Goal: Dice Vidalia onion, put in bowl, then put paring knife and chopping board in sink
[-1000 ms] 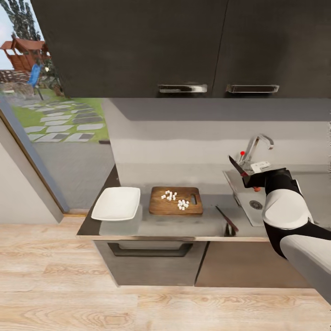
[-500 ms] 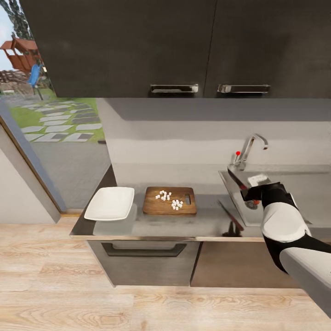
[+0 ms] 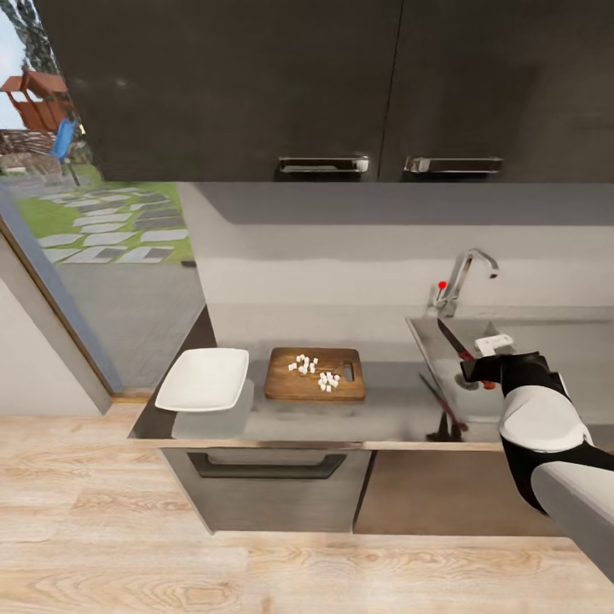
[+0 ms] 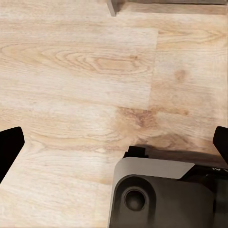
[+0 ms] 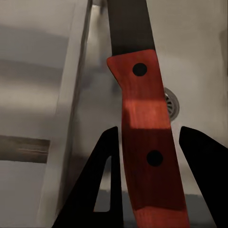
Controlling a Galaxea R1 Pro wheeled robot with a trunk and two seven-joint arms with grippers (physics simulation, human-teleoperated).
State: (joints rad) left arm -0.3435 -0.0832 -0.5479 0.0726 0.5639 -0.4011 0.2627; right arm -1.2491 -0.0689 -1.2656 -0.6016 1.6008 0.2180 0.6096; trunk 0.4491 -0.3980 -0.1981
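My right gripper [image 3: 474, 368] has opened around the paring knife [image 3: 453, 338] and is letting it go over the grey sink [image 3: 431, 339], blade pointing up and away. In the right wrist view the red handle [image 5: 142, 137] sits between my black fingers [image 5: 102, 180], with the drain [image 5: 173, 105] below. Several white cubes of diced onion [image 3: 312, 367] lie on the brown chopping board [image 3: 294, 388]. Left of the board, the white bowl [image 3: 203, 379] stands on the countertop [image 3: 384, 414]. My left gripper [image 4: 114, 145] is open above the wooden floor. The whole Vidalia onion is out of view.
A chrome tap [image 3: 465, 271] with a red knob [image 3: 442, 285] stands behind the sink. Dark wall cabinets [image 3: 256, 85] hang above the worktop. A glass door to the garden [image 3: 85, 222] is at the left. The robot's base [image 4: 161, 194] shows below my left wrist.
The head camera shifted first. My right gripper has carried the knife down and to the right, lower over the sink. Board, onion cubes and bowl have not moved.
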